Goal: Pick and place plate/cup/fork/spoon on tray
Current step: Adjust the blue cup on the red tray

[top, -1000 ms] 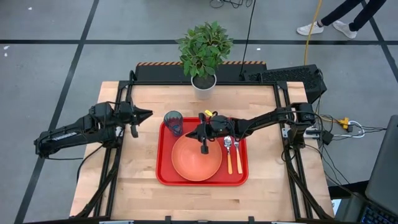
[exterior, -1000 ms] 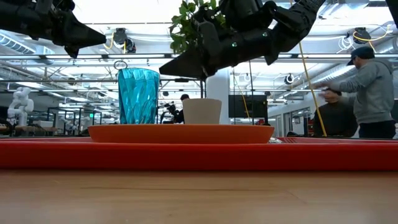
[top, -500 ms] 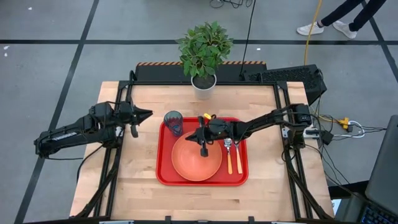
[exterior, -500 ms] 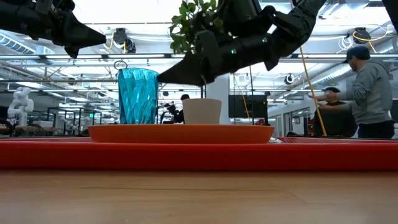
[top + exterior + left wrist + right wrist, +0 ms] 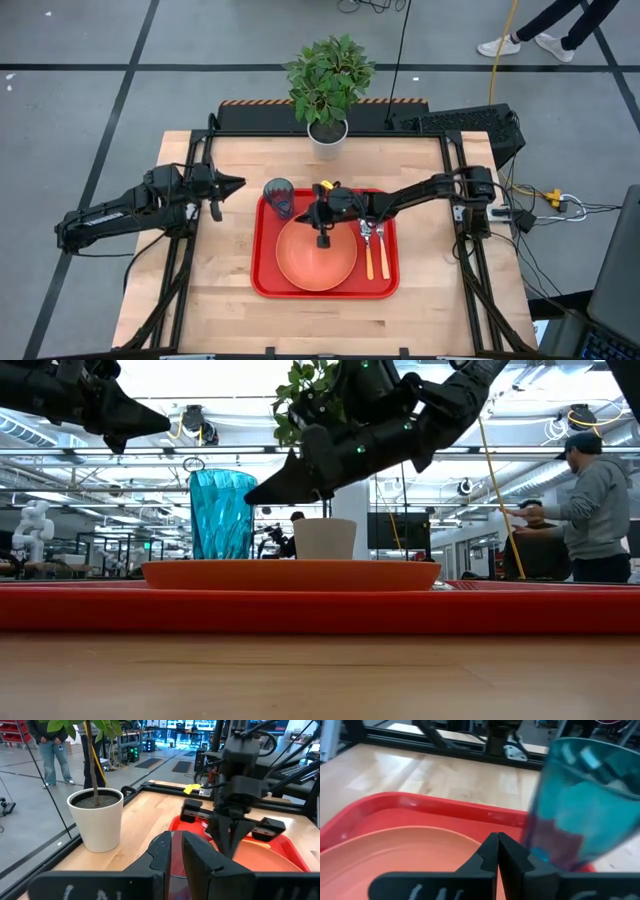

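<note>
The red tray [image 5: 266,280] lies in the middle of the table. The orange plate [image 5: 316,262] lies flat in it. The teal cup [image 5: 279,197] stands upright in the tray's far left corner. The fork and the spoon lie side by side on the tray's right part [image 5: 376,255]; the spoon is the left one. My right gripper [image 5: 303,214] is shut and empty. It hovers over the plate's far edge, pointing at the cup [image 5: 580,800], which is close ahead. My left gripper [image 5: 238,183] is slightly open and empty. It hovers above the table, left of the tray.
A white pot with a green plant [image 5: 327,130] stands at the table's far edge, behind the tray. Bare wood shows left, right and near of the tray. People stand in the room beyond the table [image 5: 598,510].
My right gripper has moved a little toward the table's left, closer to the cup. Its fingertips have tipped lower. It has stayed shut.
</note>
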You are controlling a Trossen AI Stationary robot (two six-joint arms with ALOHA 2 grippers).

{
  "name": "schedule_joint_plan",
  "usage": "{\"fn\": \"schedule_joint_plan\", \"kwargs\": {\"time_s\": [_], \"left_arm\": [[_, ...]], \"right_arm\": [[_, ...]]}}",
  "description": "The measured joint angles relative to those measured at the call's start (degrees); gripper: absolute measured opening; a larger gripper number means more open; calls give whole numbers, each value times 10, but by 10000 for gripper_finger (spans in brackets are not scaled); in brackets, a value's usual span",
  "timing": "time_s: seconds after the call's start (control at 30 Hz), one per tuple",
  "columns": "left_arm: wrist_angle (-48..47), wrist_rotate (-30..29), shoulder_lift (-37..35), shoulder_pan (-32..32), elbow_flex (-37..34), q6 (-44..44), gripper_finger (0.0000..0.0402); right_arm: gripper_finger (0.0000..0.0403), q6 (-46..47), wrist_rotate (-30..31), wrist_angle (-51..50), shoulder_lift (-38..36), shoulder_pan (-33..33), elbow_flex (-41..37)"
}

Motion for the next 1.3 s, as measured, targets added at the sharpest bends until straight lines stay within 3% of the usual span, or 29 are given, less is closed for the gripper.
{"fn": "schedule_joint_plan", "kwargs": {"time_s": [1.3], "left_arm": [[-1, 0, 0, 0, 0, 0, 46]], "right_arm": [[0, 5, 13, 74, 38, -39, 0]]}}
